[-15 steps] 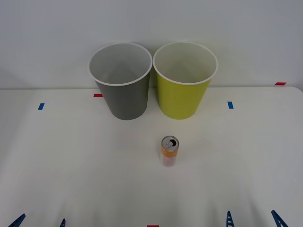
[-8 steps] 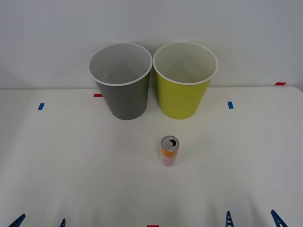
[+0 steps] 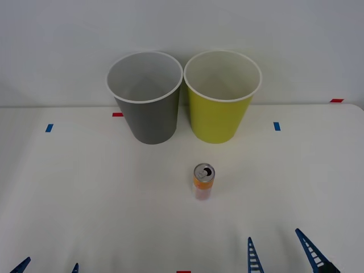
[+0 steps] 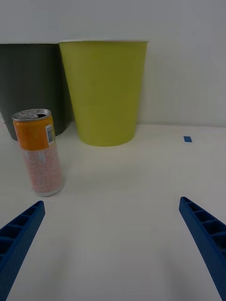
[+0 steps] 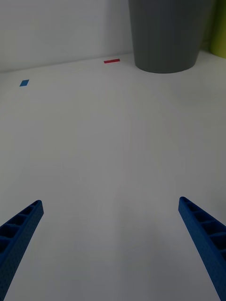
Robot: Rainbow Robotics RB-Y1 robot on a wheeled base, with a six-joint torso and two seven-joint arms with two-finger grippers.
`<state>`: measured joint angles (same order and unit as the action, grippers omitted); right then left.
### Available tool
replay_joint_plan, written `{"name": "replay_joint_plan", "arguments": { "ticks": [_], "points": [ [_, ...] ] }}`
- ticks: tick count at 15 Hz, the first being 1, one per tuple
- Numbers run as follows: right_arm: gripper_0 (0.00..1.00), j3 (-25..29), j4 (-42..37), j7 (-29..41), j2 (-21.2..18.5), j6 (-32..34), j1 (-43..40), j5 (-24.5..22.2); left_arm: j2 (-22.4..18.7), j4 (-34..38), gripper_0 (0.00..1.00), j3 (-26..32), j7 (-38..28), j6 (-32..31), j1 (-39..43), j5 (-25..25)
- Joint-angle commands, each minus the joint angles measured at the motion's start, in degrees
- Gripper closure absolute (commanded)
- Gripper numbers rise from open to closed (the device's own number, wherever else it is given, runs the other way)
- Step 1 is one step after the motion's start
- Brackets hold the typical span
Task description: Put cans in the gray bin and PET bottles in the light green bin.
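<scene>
Starting at your left, the left gripper (image 3: 48,265) sits at the near edge of the white table (image 3: 85,193), its blue fingers spread apart with nothing between them. Further back stands the gray bin (image 3: 147,99), upright, and just beside it on the right the light green bin (image 3: 222,98) (their rims look almost touching). In front of the green bin, well apart from both, the can (image 3: 203,182) stands upright on the table with its pull-tab top up. To its right and nearer you, the right gripper (image 3: 280,250) reaches in over the table edge, fingers wide and holding nothing, the can off to its left side.
</scene>
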<state>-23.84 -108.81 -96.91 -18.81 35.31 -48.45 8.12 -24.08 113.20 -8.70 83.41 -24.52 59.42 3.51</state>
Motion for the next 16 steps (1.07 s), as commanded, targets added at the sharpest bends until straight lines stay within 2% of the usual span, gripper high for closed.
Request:
{"name": "replay_joint_plan", "arguments": {
  "ticks": [1,5,9,16],
  "points": [
    [0.00,-2.97,0.00,0.14,-0.35,-4.10,5.12,1.20,0.00,0.00,0.00,0.00,0.00,0.00,0.00,0.00],
    [0.00,-4.20,0.09,0.06,-0.17,-9.55,11.36,1.73,0.00,0.00,0.00,0.00,0.00,0.00,0.00,0.00],
    [0.00,-5.43,5.89,-0.12,2.99,-8.06,16.63,1.90,0.00,0.00,0.00,0.00,0.00,0.00,0.00,0.00],
    [0.00,-5.87,6.51,-0.73,6.25,-12.63,21.64,0.67,0.00,0.00,0.00,0.00,0.00,0.00,0.00,0.00]
  ]
}}
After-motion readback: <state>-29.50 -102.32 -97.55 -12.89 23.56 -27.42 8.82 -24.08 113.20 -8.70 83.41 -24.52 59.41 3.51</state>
